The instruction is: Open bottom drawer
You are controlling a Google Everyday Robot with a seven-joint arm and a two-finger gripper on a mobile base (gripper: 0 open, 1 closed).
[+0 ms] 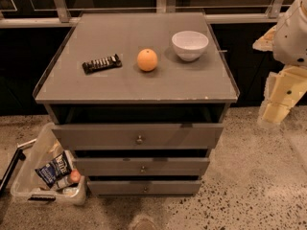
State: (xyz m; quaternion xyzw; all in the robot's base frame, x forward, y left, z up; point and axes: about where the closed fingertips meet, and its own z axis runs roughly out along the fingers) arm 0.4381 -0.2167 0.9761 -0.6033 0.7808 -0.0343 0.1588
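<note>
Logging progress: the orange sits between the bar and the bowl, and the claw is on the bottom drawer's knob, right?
No: the camera view shows the claw hanging beside the cabinet, off the bottom drawer. The orange does sit between bar and bowl.

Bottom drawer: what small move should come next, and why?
Probably bring the gripper down and left in view toward the knob of the bottom drawer. The gripper hangs beside the cabinet, off its right edge, touching nothing, while the knob sits low at the front's centre.
</note>
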